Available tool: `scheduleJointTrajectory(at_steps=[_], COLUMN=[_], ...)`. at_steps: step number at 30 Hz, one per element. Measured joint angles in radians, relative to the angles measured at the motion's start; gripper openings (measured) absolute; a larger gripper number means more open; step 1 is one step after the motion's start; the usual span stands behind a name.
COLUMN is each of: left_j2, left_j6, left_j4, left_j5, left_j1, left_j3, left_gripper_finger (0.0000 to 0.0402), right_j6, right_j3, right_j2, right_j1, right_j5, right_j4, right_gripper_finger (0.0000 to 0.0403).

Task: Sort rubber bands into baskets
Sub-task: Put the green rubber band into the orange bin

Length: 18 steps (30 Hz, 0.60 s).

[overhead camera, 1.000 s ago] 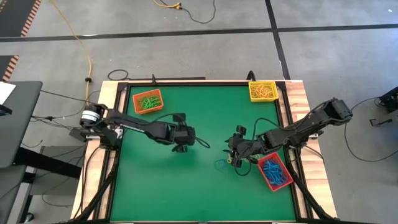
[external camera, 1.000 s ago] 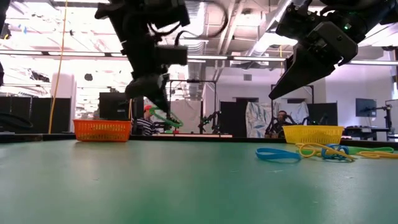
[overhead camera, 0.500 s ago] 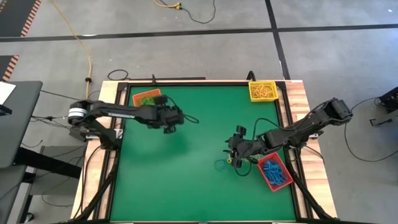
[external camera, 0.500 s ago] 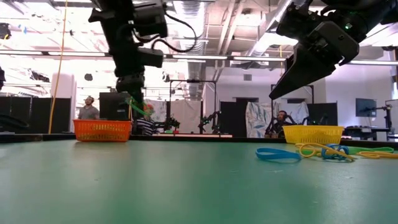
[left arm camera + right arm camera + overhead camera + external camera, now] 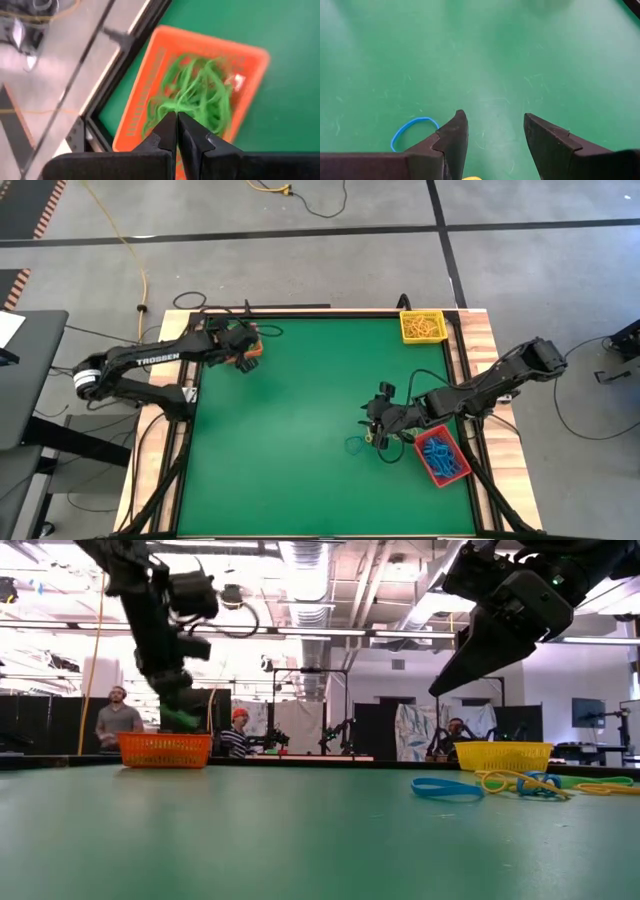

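On the near part of the green-topped desk (image 5: pixel 300 440), the right gripper (image 5: pixel 378 432) hangs above the surface with its fingers (image 5: pixel 451 137) spread wide and nothing between them. A loose thin blue rubber band (image 5: pixel 413 131) lies flat on the green just beside it, with a few more loose bands (image 5: pixel 520 783) close by. Right of that gripper sits the shallow red plastic basket (image 5: pixel 441 457), filled with blue bands. At the far right corner stands the yellow basket (image 5: pixel 422 326) with yellow bands. At the far left corner, the left gripper (image 5: pixel 176 120) is pinched shut above the orange basket (image 5: pixel 150 85), which holds a tangle of green bands (image 5: pixel 200 97). White lettering "TROSSEN" (image 5: pixel 158 358) reads along the left arm
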<state>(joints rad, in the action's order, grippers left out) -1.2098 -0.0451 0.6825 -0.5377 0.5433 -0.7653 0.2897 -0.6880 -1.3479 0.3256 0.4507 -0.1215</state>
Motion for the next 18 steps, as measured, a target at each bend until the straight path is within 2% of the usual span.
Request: scheduleJointTrajectory(at_steps=[5,12,18], left_j2=[0.000,-0.001,-0.001], left_j6=[-0.038,-0.060,-0.061], left_j4=[-0.056,-0.116,-0.141], left_j5=[0.077,0.163,0.168], left_j1=[0.100,0.170,0.179], left_j3=[0.066,0.102,0.102], left_gripper_finger=[0.0000,0.0001,0.0039], right_j6=[0.000,0.000,0.000], right_j3=[0.000,0.000,0.000], right_j2=[0.000,0.000,0.000], right_j1=[0.000,0.000,0.000], right_j5=[0.000,0.000,0.000], right_j4=[0.003,0.004,0.004], right_gripper_finger=[0.0219,0.0219,0.0219])
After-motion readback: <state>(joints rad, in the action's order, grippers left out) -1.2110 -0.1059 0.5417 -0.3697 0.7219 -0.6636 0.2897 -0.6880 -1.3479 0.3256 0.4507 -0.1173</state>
